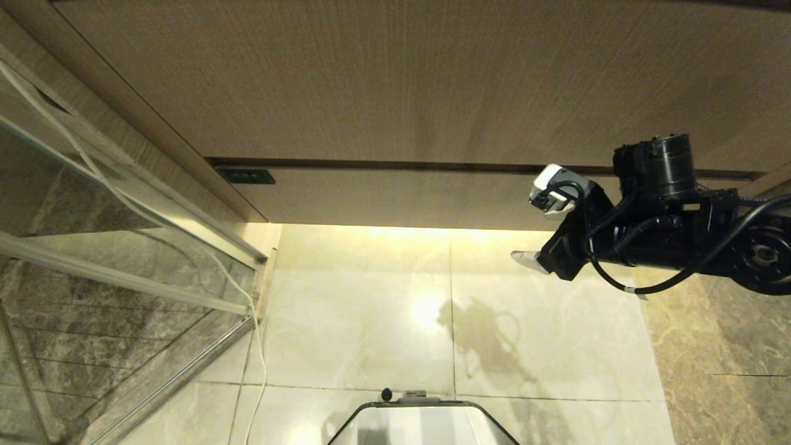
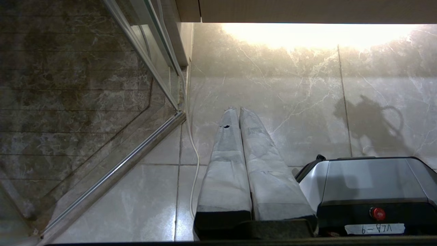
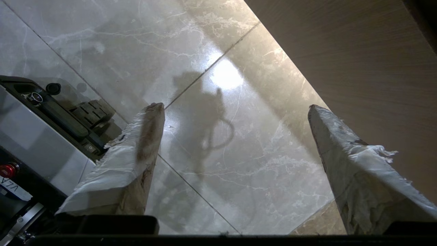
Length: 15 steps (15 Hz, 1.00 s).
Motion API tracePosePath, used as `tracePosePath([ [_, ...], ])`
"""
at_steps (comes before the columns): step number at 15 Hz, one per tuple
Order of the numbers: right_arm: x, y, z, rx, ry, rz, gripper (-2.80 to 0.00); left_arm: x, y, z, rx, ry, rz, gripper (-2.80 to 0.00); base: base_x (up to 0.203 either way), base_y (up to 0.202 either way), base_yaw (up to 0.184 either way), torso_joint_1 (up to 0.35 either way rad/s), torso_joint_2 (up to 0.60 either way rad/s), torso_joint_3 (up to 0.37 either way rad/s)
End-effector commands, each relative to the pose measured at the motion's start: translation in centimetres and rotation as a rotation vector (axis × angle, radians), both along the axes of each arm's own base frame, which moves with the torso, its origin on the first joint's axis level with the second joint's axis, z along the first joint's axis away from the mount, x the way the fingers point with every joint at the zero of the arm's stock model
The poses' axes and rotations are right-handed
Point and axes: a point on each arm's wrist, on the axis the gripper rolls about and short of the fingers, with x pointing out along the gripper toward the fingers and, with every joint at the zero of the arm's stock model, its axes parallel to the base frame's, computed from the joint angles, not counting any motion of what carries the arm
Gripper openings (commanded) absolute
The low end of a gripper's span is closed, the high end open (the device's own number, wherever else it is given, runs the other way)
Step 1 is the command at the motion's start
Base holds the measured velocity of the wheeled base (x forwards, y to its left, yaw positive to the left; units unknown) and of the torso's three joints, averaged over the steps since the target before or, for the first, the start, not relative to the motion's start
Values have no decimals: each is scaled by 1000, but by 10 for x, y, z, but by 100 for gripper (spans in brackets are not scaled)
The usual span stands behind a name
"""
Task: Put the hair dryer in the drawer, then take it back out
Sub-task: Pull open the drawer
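Right wrist view: right end effector point(image 3: 235, 109) gapes empty beside drawer point(image 3: 358, 58).

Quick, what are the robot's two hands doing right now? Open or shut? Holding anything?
Left gripper: shut, empty, pointing at the floor.
Right gripper: open wide, empty, beside the wooden cabinet front.

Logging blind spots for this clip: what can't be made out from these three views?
- Hair dryer: in no view, so where it lies cannot be told.
- Drawer: head view shows only its closed front; the inside is hidden.
- Right gripper: fingers apart over bare floor in its wrist view; in the head view it is plainly visible at the right.
- Left gripper: outside the head view; only its wrist view shows its fingers together above the floor.
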Motion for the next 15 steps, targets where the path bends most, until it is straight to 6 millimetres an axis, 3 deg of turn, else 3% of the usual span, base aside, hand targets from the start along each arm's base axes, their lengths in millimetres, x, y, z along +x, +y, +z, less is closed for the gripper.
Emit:
tracePosePath([
  [1, -1, 0, 1, -1, -5, 2, 0, 0, 0, 0, 0, 1, 0, -280, 0, 0, 0, 0, 0, 0],
  [3, 1, -4, -1, -18, -38, 33, 0, 0, 0, 0, 0, 1, 0, -280, 0, 0, 0, 0, 0, 0],
  [6, 1, -24, -14, -322, -461, 252, 0, 0, 0, 0, 0, 1, 0, -280, 0, 0, 0, 0, 0, 0],
  [7, 1, -31, -17, -373, -529, 289, 0, 0, 0, 0, 0, 1, 0, -280, 0, 0, 0, 0, 0, 0],
  [12, 1, -32, -17, -377, -536, 294, 0, 0, 0, 0, 0, 1, 0, -280, 0, 0, 0, 0, 0, 0],
  [15, 28, -43, -28, -423, -587, 278, 0, 0, 0, 0, 0, 1, 0, -280, 0, 0, 0, 0, 0, 0],
])
